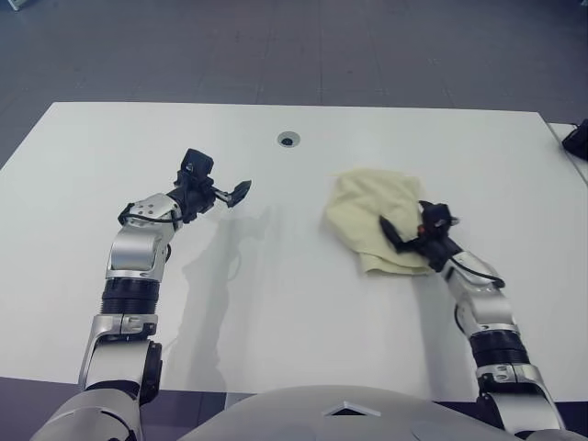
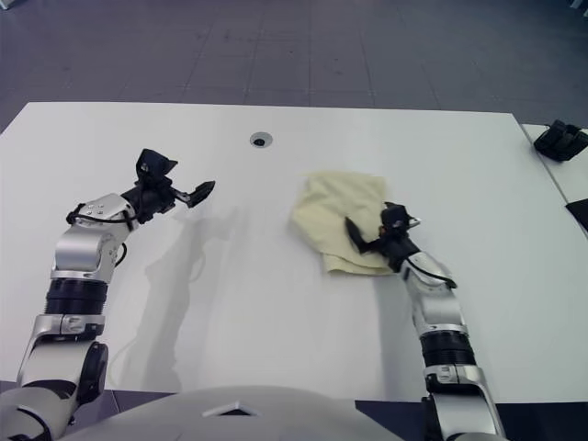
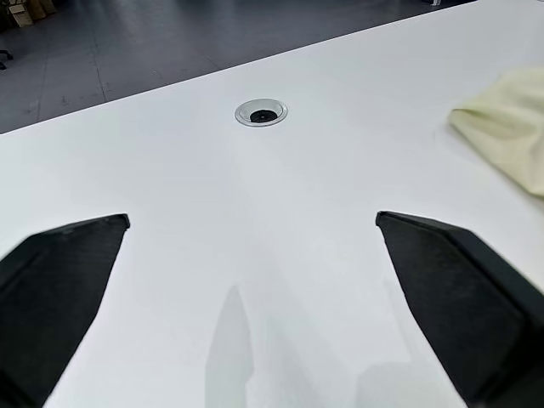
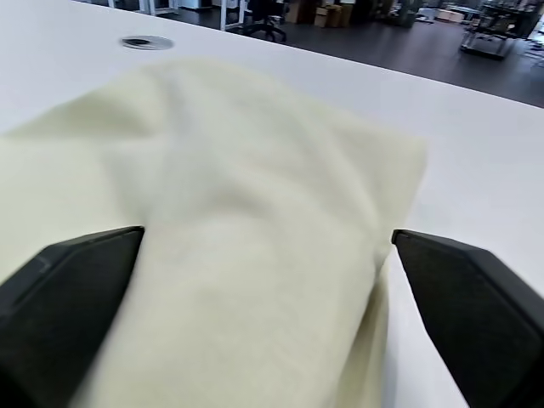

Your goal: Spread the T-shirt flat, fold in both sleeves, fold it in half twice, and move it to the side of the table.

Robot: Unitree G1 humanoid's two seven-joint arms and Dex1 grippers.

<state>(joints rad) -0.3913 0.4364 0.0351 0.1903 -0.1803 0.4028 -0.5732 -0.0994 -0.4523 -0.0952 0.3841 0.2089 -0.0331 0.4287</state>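
Observation:
The pale yellow T-shirt [image 1: 375, 216] lies as a folded bundle on the right half of the white table [image 1: 276, 303]. My right gripper [image 1: 418, 222] hovers low over the shirt's near right corner. It is open, with the cloth [image 4: 246, 212] spread under and between its fingers and nothing pinched. My left gripper [image 1: 220, 179] is open too. It is held above bare table on the left, well apart from the shirt, whose edge [image 3: 508, 127] shows off to one side in the left wrist view.
A round cable grommet [image 1: 288, 140] sits in the table near its far edge, also visible as a grommet [image 3: 261, 112] ahead of the left gripper. A black object [image 2: 560, 140] rests on a neighbouring surface at the far right. Dark floor lies beyond the table.

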